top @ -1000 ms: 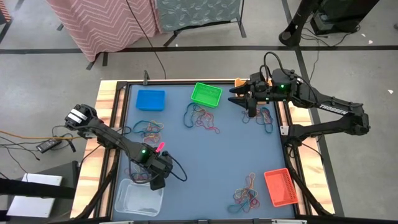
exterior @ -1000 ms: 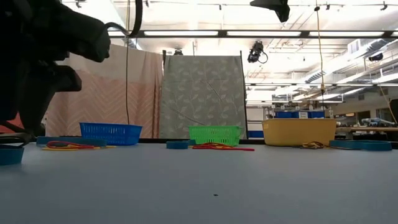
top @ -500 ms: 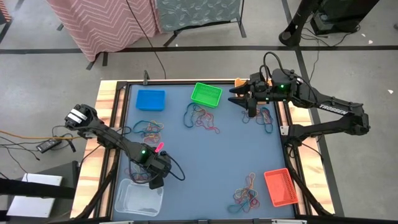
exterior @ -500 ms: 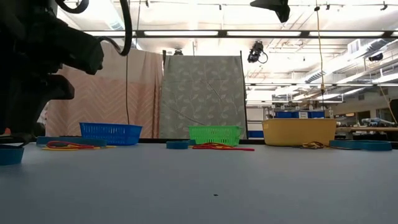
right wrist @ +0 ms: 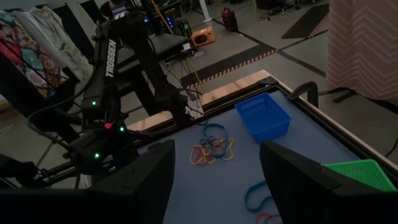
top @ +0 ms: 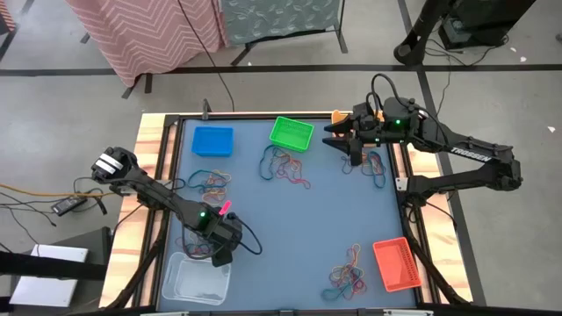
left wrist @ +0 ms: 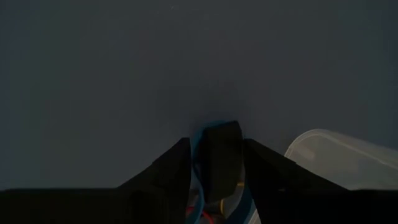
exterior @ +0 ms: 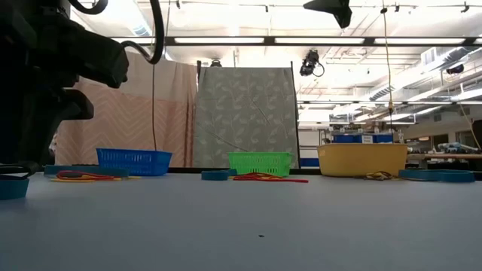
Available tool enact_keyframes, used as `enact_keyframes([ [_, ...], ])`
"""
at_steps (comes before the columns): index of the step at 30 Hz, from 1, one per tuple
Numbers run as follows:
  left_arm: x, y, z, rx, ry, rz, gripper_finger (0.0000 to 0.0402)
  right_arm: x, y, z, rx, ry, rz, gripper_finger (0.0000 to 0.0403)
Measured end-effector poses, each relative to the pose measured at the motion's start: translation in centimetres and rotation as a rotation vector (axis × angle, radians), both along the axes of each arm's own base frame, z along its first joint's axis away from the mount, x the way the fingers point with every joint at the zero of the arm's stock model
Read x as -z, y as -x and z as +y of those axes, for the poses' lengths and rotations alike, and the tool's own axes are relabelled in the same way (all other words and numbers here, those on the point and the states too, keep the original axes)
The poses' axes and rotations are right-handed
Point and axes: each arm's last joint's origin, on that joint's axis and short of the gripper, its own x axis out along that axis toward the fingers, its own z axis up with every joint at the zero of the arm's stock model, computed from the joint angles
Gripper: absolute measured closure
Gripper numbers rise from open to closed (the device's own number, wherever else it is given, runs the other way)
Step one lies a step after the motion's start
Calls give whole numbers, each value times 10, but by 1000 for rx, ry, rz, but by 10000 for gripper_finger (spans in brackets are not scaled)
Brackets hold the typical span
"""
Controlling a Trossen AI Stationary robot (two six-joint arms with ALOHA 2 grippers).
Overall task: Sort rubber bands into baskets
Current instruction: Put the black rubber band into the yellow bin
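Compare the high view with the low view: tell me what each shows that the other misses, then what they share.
Only the high view shows the red-orange basket and the clear white basket beside the left gripper. Only the low view shows the room's ceiling lights. Both show the blue basket and green basket.

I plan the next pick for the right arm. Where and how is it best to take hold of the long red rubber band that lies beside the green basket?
Probably from straight above, pinching one strand of the long red rubber band where it trails clear of the tangle, away from the green basket. It lies flat and thin, so a side approach finds nothing. The right pincer hovers nearby.
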Motion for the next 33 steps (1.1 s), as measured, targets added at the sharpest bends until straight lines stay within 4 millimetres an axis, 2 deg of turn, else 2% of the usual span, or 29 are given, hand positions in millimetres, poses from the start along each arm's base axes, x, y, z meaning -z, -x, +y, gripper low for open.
enact_keyframes([
  [10, 0, 1, -2, 7, -49, -22, 254, 2, 0, 0, 0, -6, 19, 156],
  [22, 0, 5, -11, 17, -8, -18, 254, 2, 0, 0, 0, -6, 19, 156],
  [29, 13, 1, -13, 20, -18, 24, 254, 2, 0, 0, 0, -6, 19, 156],
  [33, 13, 0, -14, 20, -8, 25, 254, 2, 0, 0, 0, -6, 18, 156],
])
